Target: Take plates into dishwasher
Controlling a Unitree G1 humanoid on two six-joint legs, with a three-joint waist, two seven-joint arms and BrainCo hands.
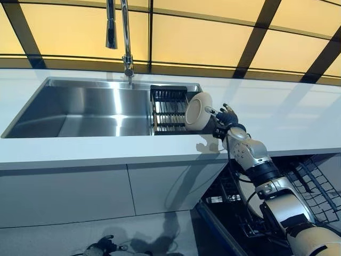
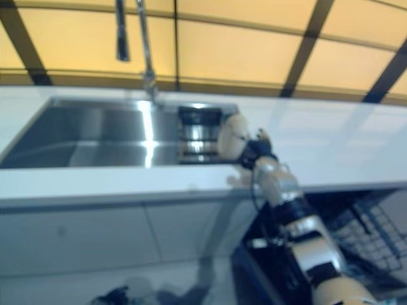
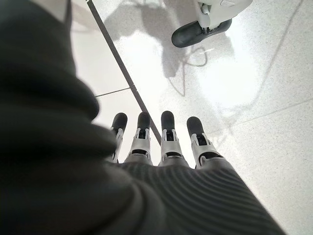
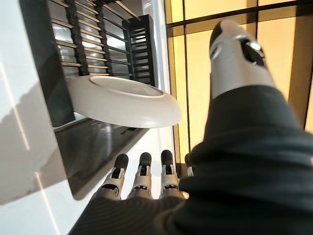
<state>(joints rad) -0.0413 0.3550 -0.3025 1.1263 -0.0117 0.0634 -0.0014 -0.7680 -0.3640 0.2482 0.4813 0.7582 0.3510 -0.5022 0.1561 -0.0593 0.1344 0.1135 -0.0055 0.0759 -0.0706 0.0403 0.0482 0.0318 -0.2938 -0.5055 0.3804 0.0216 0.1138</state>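
plate at the rack's edge, right hand open beside it

fingers (image 4: pixel 141 172) of the right hand (image 1: pixel 227 116) run straight out, side by side, with the thumb (image 4: pixel 236 54) raised apart from them; nothing is curled round anything, so the hand is open. just past the fingertips a white plate (image 1: pixel 197 111) stands on edge, leaning at the right end of the dark dish rack (image 1: pixel 168 108), its rim toward the hand. whether a fingertip touches the rim cannot be told. leaning against the rack's end, the plate offers a rim that fingers and thumb could close over, which is likely why the hand comes at it from the side and not from above.

the right arm reaches up and forward from the lower right, forearm slanting over the front edge of the white counter (image 1: pixel 277 112), wrist level with the plate. the rack sits in the right end of the steel sink (image 1: pixel 80 109), below the tall tap (image 1: pixel 126 37). under the arm the dishwasher's wire basket (image 1: pixel 315 186) is pulled out, ready to receive the plate; that transfer is not yet begun.

the left hand (image 3: pixel 166 147) hangs low over the pale floor (image 3: pixel 254 98), fingers straight, holding nothing.
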